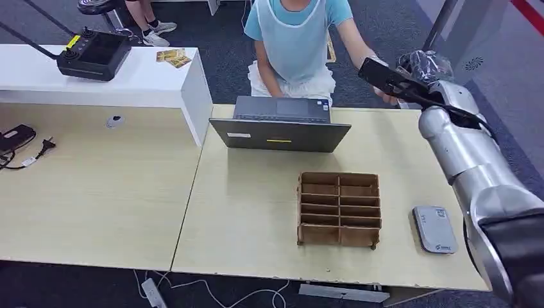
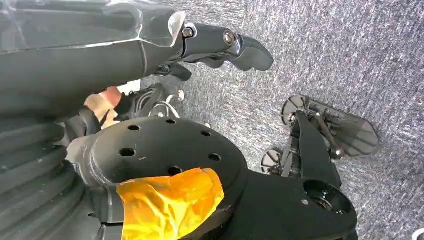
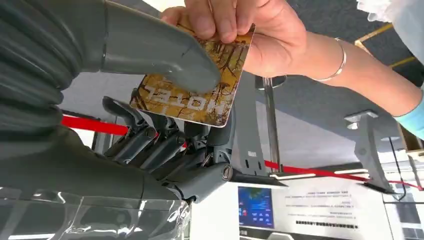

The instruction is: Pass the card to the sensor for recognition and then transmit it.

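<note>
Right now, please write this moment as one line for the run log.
stage: card handover | right hand: thumb on hotel card, person's hand also holds it | left hand: hanging, empty | sensor: on table, untouched

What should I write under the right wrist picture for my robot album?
A person's hand and the robot's right hand both hold a golden hotel card.

The card [image 3: 192,95], in the upper middle of the right wrist view, carries the word "HOTEL" in pale capitals, shown upside down on its gold-and-brown patterned face. The white sign [image 3: 330,210] at the lower right of that view bears lines of small print too blurred to read.
</note>
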Motion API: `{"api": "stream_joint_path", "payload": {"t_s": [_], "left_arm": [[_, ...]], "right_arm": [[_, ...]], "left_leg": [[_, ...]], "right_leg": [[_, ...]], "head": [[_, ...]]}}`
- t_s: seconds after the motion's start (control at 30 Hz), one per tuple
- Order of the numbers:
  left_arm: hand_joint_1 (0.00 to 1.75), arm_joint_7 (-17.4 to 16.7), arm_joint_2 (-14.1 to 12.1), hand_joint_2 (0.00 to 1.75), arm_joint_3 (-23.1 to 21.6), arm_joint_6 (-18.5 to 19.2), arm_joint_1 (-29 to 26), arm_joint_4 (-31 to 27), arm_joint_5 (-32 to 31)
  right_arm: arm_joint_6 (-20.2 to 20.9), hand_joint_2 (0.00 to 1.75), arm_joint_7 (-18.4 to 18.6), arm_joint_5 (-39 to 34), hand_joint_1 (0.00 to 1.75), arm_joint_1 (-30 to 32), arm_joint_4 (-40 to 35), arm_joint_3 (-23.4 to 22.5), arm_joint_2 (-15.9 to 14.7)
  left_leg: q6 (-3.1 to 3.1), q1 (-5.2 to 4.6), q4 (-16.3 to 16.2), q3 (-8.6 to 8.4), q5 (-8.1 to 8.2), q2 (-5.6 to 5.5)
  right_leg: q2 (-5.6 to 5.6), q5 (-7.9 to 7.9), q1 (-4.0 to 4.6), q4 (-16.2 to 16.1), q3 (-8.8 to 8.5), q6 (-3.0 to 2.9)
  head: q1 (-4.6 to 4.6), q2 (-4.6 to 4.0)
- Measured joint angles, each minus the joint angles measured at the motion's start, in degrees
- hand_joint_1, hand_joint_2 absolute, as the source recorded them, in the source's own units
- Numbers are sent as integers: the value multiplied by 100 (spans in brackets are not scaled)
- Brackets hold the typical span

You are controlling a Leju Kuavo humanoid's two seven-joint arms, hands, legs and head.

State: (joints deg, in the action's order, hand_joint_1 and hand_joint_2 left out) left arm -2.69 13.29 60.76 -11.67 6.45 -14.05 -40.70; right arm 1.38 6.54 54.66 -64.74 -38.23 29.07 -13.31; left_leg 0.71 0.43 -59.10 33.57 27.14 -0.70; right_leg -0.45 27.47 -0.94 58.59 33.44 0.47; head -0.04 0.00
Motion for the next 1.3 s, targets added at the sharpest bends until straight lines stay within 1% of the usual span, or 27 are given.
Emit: {"api": "stream_joint_path", "payload": {"t_s": [0.03, 0.07, 0.1, 0.3, 0.4, 0.5, 0.57, 0.67, 0.8, 0.9, 0.97, 1.07, 1.13, 1.23, 1.3], "left_arm": [[0, 0, 0, 175, 0, 0, 0, 0, 0], [0, 0, 0, 175, 0, 0, 0, 0, 0], [0, 0, 0, 175, 0, 2, 0, 0, 0], [0, 0, -2, 175, 0, 17, 0, 0, 4], [0, 0, -2, 175, 0, 24, -1, 0, 4], [0, 0, -4, 175, 0, 31, -1, 0, 7], [0, 7, -4, 175, 0, 31, -3, 0, 11], [0, 15, -4, 175, 0, 31, -5, 0, 24], [0, 15, -4, 175, 0, 24, -7, 0, 26], [0, 22, -4, 175, 0, 11, -9, 0, 53], [0, 30, -4, 175, 0, -4, -13, 0, 94], [0, 79, -4, 175, 0, -55, -22, 0, 193], [0, 92, 0, 175, 2, -81, -26, 0, 267], [0, 118, 4, 175, 33, -118, -31, 0, 339], [0, 136, 13, 175, 70, -149, -32, 0, 400]], "right_arm": [[-15, 175, 2, 0, 49, 3, 0, 0, 0], [-26, 175, 9, 2, 21, 4, 2, 0, -2], [-26, 175, 11, 0, 0, 5, 2, 0, 0], [-37, 175, 70, 15, 0, 22, 28, -26, 0], [-112, 175, 70, 44, 0, 56, 33, -105, 0], [-275, 175, 7, -54, 0, 126, -19, -223, -2], [-480, 175, -102, -207, 0, 227, -170, -367, 0], [-765, 175, -206, -350, 0, 490, -562, -591, -7], [-1124, 175, -343, -601, 0, 953, -1319, -929, -13], [-1373, 175, -584, -1054, 0, 1386, -2054, -1284, -13], [-1347, 175, -695, -1439, 0, 1700, -2628, -1558, -13], [-1053, 175, -870, -1970, 0, 2173, -3297, -1854, -20], [-852, 175, -1076, -2451, 0, 2543, -3747, -2040, -22], [-629, 175, -1423, -3376, 0, 3267, -4530, -2315, -17], [-452, 175, -1585, -4174, 0, 3819, -5081, -2503, -9]], "left_leg": [[0, 0, 0, 0, 0, 0], [0, 0, 0, 0, 0, 0], [0, 0, 0, 0, 0, 0], [0, 0, 0, 0, 0, 0], [0, 0, 0, 0, 0, 0], [0, 0, 0, 0, 0, 0], [0, 0, 0, 0, 0, 0], [0, 1, 0, 0, 0, -1], [0, 1, 0, 0, 0, -1], [0, 1, 0, 1, 1, -3], [-1, 1, 0, 2, 1, -3], [-2, 1, 1, 1, 3, -2], [-3, 1, 1, 2, 3, -4], [-4, 1, 1, 5, 5, -9], [-3, 2, 1, 6, 9, -11]], "right_leg": [[0, 0, 0, 0, 0, 0], [0, 0, 0, 0, 0, 0], [0, 0, 0, 0, 0, 0], [0, 0, 0, 0, 0, 0], [0, 0, 0, 0, 0, 0], [0, 0, 0, 0, 0, 0], [0, 0, 0, -1, 0, 0], [-1, 0, 0, -1, 0, 0], [0, 0, 0, -1, 1, 0], [-3, 1, 0, -2, 1, 0], [-3, 1, 0, -2, 1, 0], [-2, 2, 1, -4, 1, 0], [-6, 3, 1, -5, 0, 0], [-12, 4, 1, -5, 0, 0], [-12, 7, 1, -5, 0, 1]], "head": [[2, 0], [0, 0], [0, 0], [2, 0], [0, 0], [0, 0], [0, 0], [0, 0], [0, 0], [0, 0], [2, 0], [0, 0], [2, 0], [0, 0], [2, 0]]}}
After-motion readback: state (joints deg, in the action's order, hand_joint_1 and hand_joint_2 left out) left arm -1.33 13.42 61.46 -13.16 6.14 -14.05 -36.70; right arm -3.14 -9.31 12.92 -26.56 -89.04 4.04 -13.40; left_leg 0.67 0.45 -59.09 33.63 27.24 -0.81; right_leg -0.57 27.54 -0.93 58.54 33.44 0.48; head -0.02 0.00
